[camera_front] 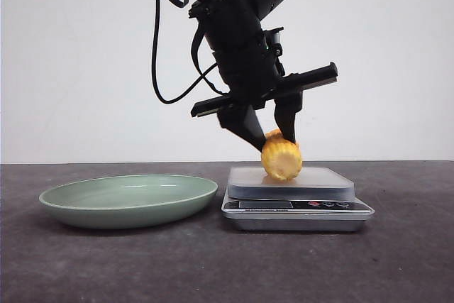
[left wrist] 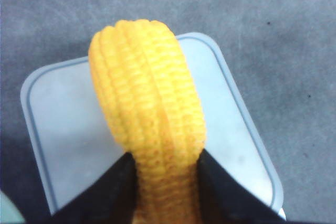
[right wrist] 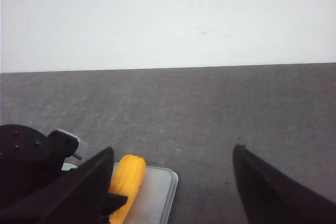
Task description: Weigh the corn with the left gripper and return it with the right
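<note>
The corn [camera_front: 281,159] is a stubby yellow cob held between the black fingers of my left gripper [camera_front: 273,140], which is shut on it. It hangs at the top plate of the silver kitchen scale [camera_front: 298,207]; I cannot tell whether it touches the plate. In the left wrist view the corn [left wrist: 147,124] sits between both fingers over the pale scale plate [left wrist: 68,140]. My right gripper [right wrist: 173,148] is open and empty, off to the side, with the corn [right wrist: 127,182] and the scale [right wrist: 155,198] in its view.
A shallow green dish [camera_front: 128,200] stands on the dark grey table just left of the scale. The left arm's black body [right wrist: 26,166] shows in the right wrist view. A white wall stands behind the table.
</note>
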`<state>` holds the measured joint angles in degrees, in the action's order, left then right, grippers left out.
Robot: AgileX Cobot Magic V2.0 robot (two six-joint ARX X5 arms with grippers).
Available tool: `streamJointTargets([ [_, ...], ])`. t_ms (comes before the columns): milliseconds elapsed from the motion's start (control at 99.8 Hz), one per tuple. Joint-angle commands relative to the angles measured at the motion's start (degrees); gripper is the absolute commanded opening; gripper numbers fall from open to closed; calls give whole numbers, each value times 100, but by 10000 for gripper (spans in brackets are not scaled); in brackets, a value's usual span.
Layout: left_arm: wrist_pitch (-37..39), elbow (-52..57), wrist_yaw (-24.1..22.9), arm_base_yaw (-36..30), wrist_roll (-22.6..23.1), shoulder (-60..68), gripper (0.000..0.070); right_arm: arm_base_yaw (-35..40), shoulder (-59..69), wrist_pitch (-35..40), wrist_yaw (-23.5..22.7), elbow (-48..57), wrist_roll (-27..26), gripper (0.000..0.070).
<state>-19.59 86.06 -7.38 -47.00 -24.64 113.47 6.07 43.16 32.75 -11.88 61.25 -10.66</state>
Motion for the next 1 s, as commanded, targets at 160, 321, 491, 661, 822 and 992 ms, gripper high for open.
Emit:
streamJointTargets([
  [160, 59, 162, -11, -87, 39, 208, 441, 22, 17, -63, 9, 111, 85, 453],
  [321, 149, 179, -26, -105, 262, 81, 448, 22, 17, -63, 9, 111, 107, 454],
  [491, 116, 317, -146, -125, 546, -363, 447, 22, 20, -63, 13, 111, 107, 454],
  [661, 79, 330, -697, -96, 1165, -1370, 447, 22, 22, -63, 11, 111, 105, 454],
  [822, -466, 330, -791, 92, 1495, -2581, 446, 24, 22, -61, -39, 111, 103, 454],
  [992, -1593, 328, -1283, 247, 1572, -3904, 445, 72, 85, -98, -378, 111, 68, 454],
])
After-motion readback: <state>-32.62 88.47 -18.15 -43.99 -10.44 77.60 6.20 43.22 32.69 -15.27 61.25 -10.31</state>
